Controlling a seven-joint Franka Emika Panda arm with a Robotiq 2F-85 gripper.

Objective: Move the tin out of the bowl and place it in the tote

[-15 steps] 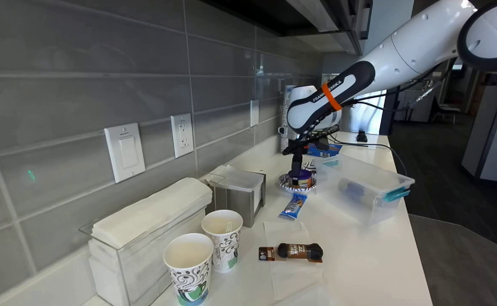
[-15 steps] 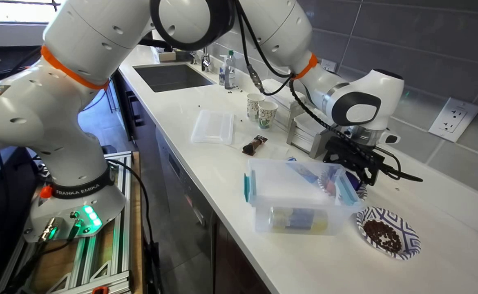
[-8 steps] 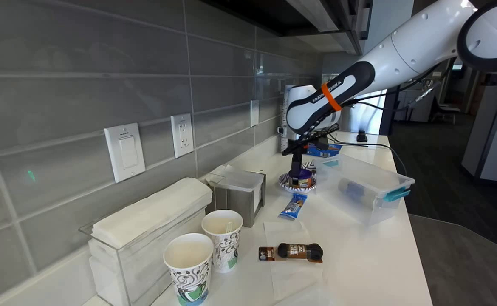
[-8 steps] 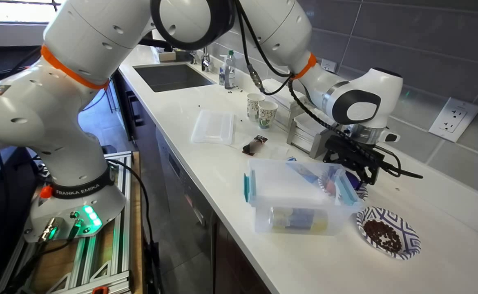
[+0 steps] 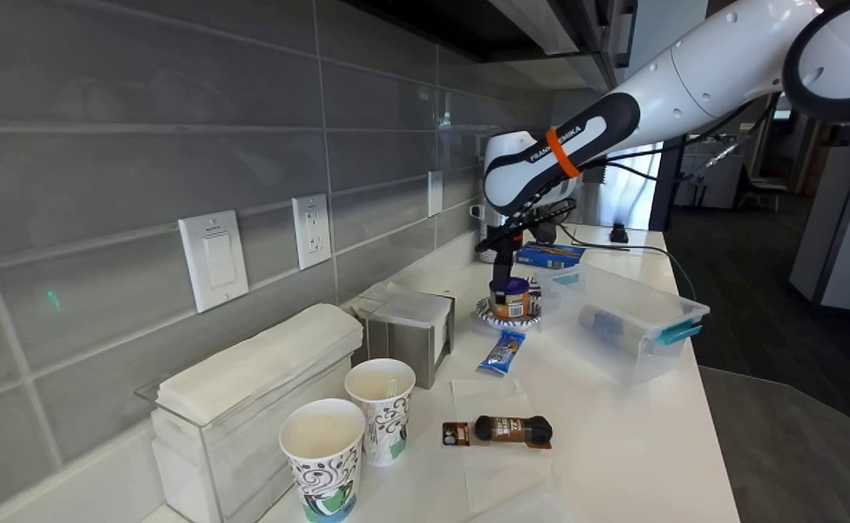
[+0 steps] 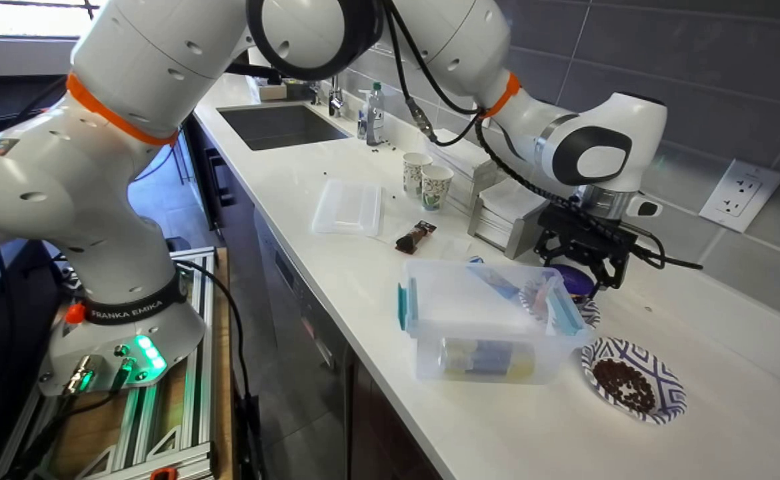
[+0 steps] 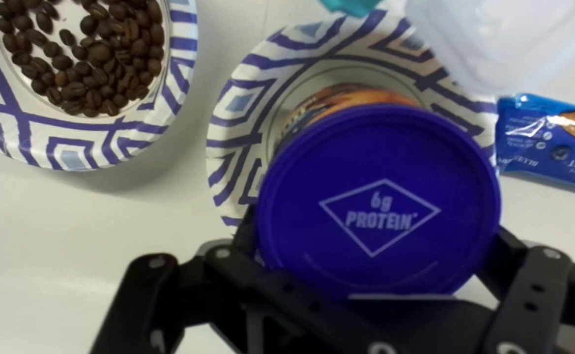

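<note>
The tin point(image 5: 510, 301), with a purple lid and an orange side, shows in both exterior views point(image 6: 574, 280). In the wrist view its lid point(image 7: 381, 206) fills the middle. My gripper point(image 7: 373, 248) has a finger on each side of the tin and is shut on it. The tin is raised a little over the bowl and looks slightly tilted. The bowl point(image 7: 241, 93) is white with a purple-blue pattern; the tin covers much of it. The clear tote point(image 6: 490, 328) with teal latches is beside the bowl, and its corner point(image 7: 489, 44) shows in the wrist view.
A can point(image 6: 487, 358) lies inside the tote. Another patterned bowl point(image 6: 670, 387) holds coffee beans. A blue snack bar point(image 5: 503, 352) lies by the bowl. A napkin holder point(image 5: 403, 341), paper cups point(image 5: 323, 450) and a brown-black pack point(image 5: 512, 430) stand or lie nearer. A blue box point(image 5: 548, 254) is behind.
The arm and gripper have moved up slightly in the last half second. The tin has risen with them from the bowl. The bowl and tote have not moved.
</note>
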